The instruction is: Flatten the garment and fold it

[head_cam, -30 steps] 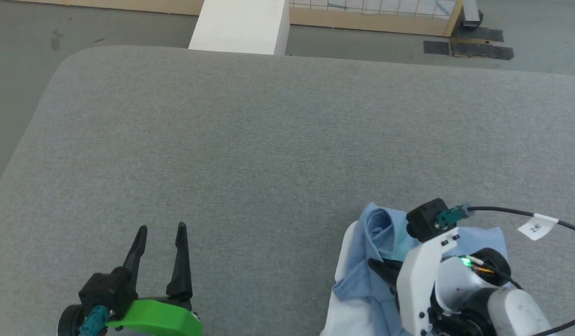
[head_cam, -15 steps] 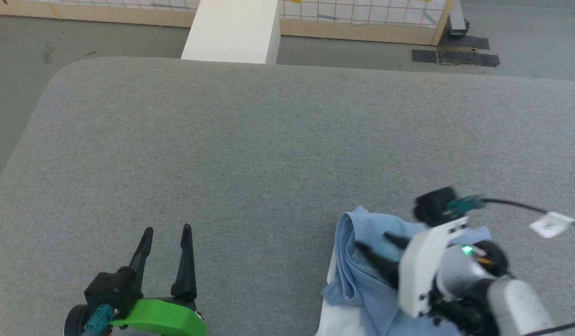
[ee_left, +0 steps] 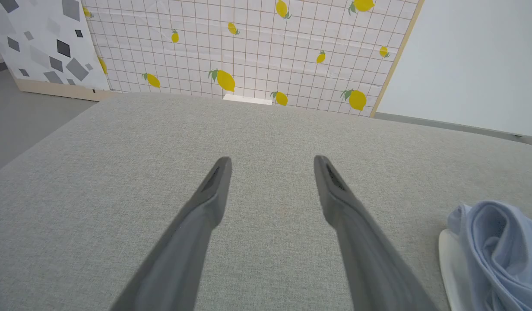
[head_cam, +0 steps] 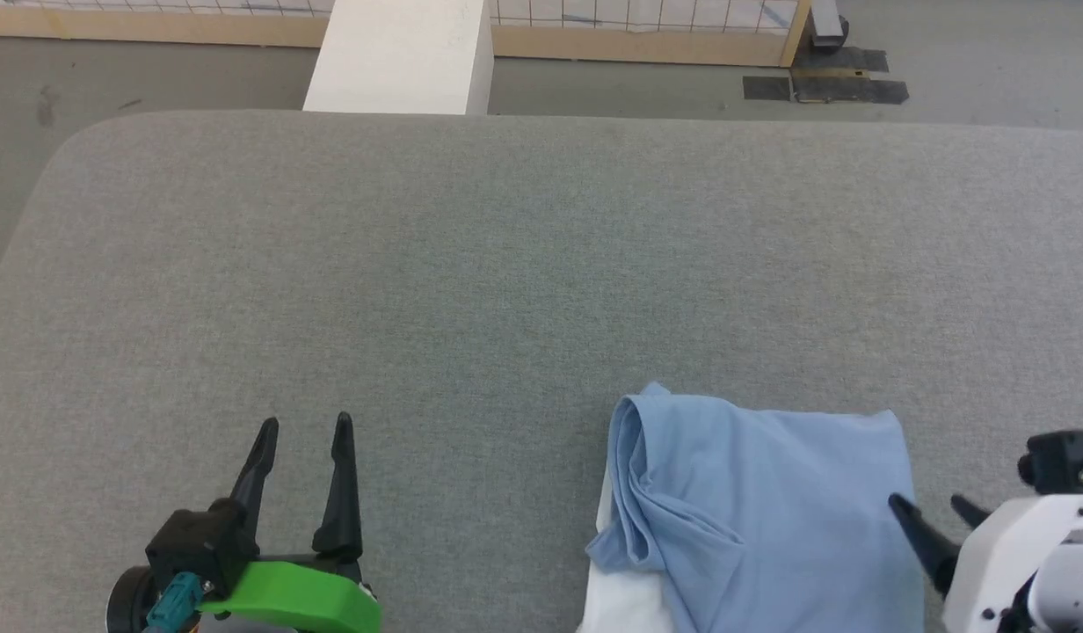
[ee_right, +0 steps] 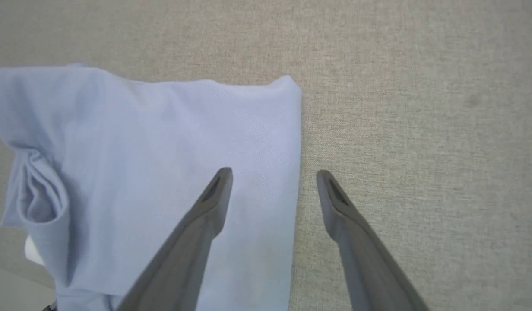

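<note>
Shirt [head_cam: 770, 501] lower right: soft, light, limp. Probably best pinched at its flat right edge. Right gripper [head_cam: 925, 501] open astride it; left gripper [head_cam: 306, 424] open, empty.

The left gripper [head_cam: 303, 425] sits well to the left of the garment [head_cam: 770, 501], its two dark fingers spread and holding nothing, with a green housing at the wrist. The right gripper [head_cam: 926, 501] hangs at the garment's right edge. Its fingers are parted, one over the cloth and the other just past it, and its white wrist is behind.
</note>
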Robot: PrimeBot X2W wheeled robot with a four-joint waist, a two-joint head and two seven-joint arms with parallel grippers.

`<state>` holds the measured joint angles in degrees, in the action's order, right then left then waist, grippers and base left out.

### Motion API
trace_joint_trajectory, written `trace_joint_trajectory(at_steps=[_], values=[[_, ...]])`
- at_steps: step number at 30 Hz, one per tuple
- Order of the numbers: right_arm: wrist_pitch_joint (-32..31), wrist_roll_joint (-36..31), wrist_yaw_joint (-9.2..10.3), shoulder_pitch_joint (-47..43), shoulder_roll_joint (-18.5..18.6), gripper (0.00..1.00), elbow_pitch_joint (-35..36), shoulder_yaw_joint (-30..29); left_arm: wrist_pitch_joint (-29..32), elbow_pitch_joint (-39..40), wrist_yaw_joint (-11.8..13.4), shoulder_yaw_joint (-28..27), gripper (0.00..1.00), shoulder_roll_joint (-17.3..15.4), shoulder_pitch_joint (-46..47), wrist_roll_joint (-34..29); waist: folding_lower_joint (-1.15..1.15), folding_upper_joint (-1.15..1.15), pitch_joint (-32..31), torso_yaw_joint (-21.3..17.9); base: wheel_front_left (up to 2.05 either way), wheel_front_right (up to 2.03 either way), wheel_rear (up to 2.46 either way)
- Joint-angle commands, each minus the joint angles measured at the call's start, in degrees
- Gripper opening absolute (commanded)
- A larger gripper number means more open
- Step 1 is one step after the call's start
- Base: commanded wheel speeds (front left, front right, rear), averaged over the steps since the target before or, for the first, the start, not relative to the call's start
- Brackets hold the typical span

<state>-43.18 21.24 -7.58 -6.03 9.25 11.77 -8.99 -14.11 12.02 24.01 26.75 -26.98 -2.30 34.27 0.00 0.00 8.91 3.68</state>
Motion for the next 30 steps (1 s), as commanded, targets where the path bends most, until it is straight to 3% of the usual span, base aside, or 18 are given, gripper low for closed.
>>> trace_joint_trajectory(at_steps=[1,9,10,11,21,24,30], values=[[0.84,-0.5,0.09,-0.23,-0.51,1.0,-1.08,0.1,0.25,0.24,0.28,0.03,1.0,-0.36,0.63,-0.46,0.0,0.0,0.19,-0.01,0.0,0.0,0.0],[5.63,-2.77,0.09,2.78,-2.27,1.0,-14.23,1.09,2.19,1.5,0.39,0.54,1.0,-1.73,1.86,-1.17,0.0,0.0,0.4,1.52,0.0,0.0,0.0],[5.71,-2.72,0.09,3.13,-2.55,0.34,-15.62,1.37,2.37,1.6,0.43,0.67,1.0,-1.76,1.99,-1.26,0.0,0.0,0.33,1.69,0.0,0.0,0.0],[5.8,-2.53,0.09,3.36,-2.85,0.0,-16.33,1.37,2.47,1.65,0.47,0.76,1.0,-1.76,2.05,-1.31,0.0,0.0,0.26,1.78,0.0,0.0,0.0],[9.27,-2.99,0.09,7.01,-3.0,0.0,-16.75,3.36,2.25,2.26,0.78,0.8,1.0,-1.57,2.64,-1.63,0.0,0.0,-1.06,0.1,0.0,0.0,0.0],[10.1,-3.83,0.09,10.19,-1.79,0.0,-16.91,4.35,2.19,2.5,0.67,0.81,1.0,-1.65,3.28,-1.87,0.0,0.0,-1.03,-1.26,0.0,0.0,0.0],[8.65,-4.97,0.09,18.12,4.25,0.0,-19.95,6.6,2.58,2.63,0.61,0.77,1.0,-2.01,4.78,-2.25,0.0,0.0,-0.39,-5.47,0.0,0.0,0.0]])
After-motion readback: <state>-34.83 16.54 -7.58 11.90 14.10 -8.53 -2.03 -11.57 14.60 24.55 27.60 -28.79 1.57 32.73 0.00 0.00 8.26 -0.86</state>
